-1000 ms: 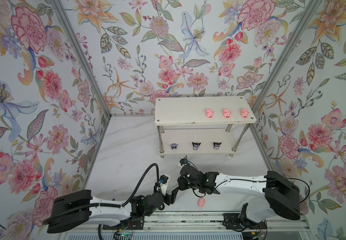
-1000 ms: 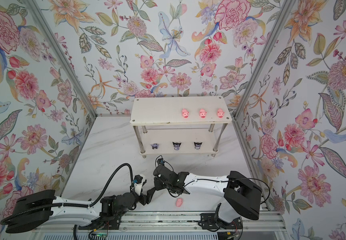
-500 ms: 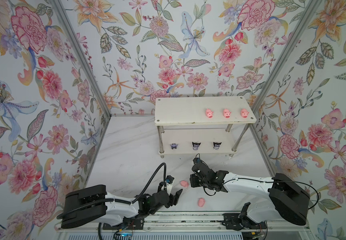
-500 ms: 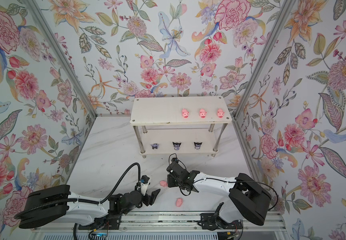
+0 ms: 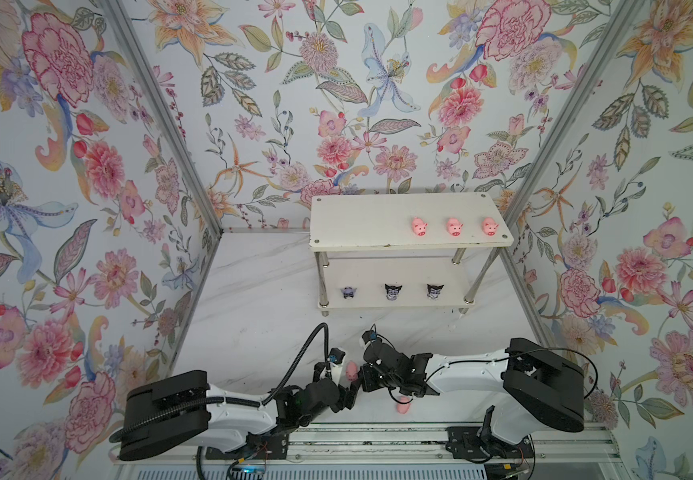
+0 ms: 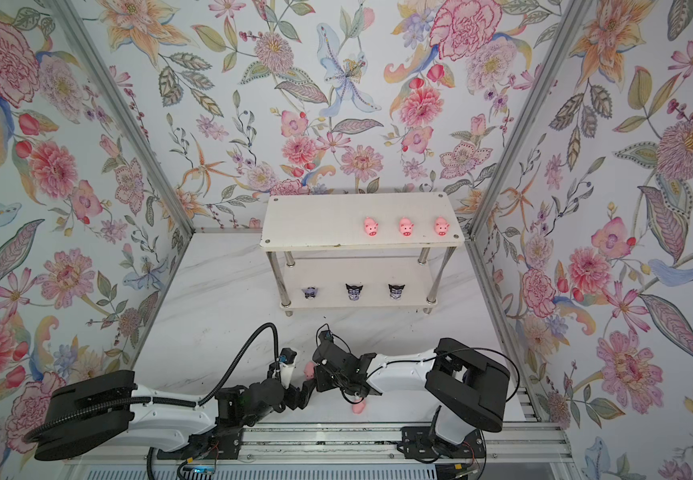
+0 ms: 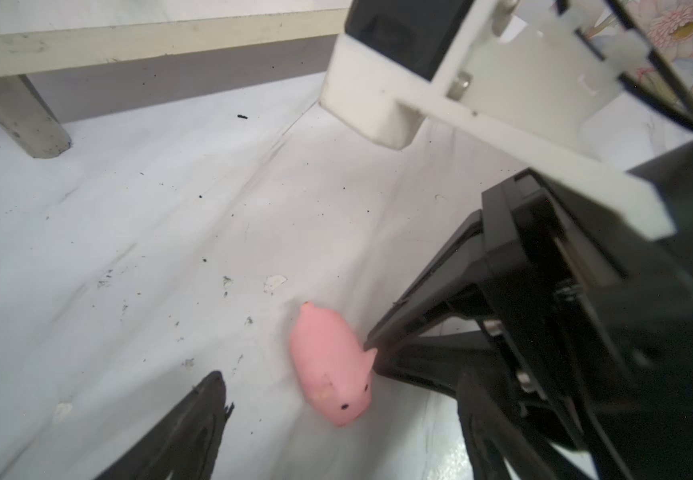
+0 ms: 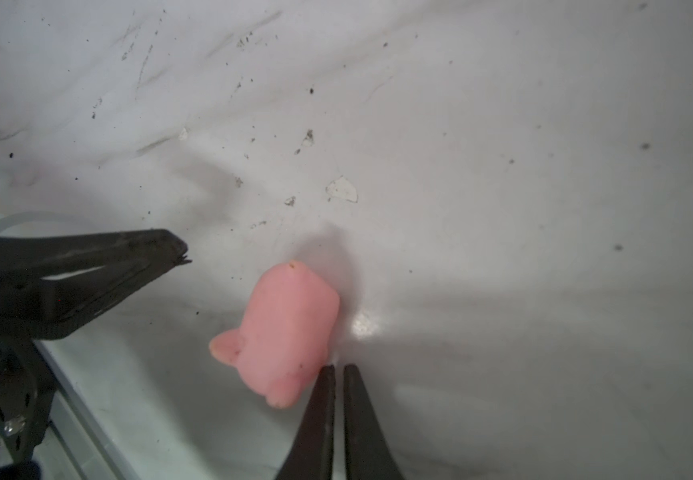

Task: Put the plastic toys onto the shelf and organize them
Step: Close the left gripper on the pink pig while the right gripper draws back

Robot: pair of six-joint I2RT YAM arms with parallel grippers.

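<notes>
Where the 2 arms meet, low in the middle of both top views, the left claw [image 7: 342, 386] is released: in the left wrist view its fingers [image 7: 207, 415] stand wide apart on either side of a pig [image 5: 351, 371], and the finger seen in the right wrist view is clear of it. The pig sits on the white table [image 5: 253, 291], low and about centre of the frame in both top views, between the 2 claws. Just right of it the right claw [image 8: 339, 368] is clenched on nothing; its fingers [image 8: 317, 424] lie almost together with only a thin slit between them, and their tips touch the pig's side near 1 ear. Further right and a little lower, a 2nd pig [image 5: 403, 409] lies on the table, partly under the right arm and near the front rail [image 5: 378, 436]. The shelf [image 5: 357, 216] stands in the upper middle and right of the frame, by the back wall, well apart from both claws. On its lower board 3 figurines [image 5: 393, 291] form a row along the front edge, the left one paler than the other 2. On the right half of its top board 3 pigs [image 5: 454, 227] stand in a row, snouts toward the camera.
</notes>
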